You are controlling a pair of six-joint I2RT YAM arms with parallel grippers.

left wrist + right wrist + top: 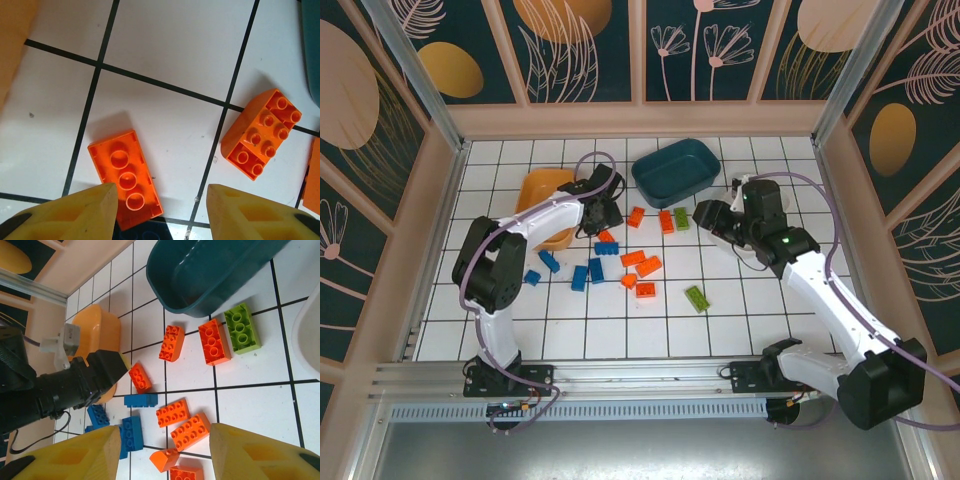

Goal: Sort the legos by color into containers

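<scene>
The white-tiled bench (740, 330), ruled with black grid lines, sits inside walls of dark floral panels (580, 50). At its left an orange tray (542, 190) lies just beside the left tool (160, 200), whose yellow fingers (75, 210) stand apart over an orange three-stud brick (126, 177). Studded orange, blue and lime legos (640, 265) lie loose mid-bench on the near side of the dark teal tray (675, 170). Further right, the right tool (165, 440) hovers with its fingers apart and gripping nothing, near the white tray (307, 335).

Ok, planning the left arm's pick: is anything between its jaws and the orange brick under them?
Nothing visible does. The left gripper hangs open just above the orange brick, which lies uncovered on the tile by one finger. A blue brick lies beside one end, not over it.
</scene>
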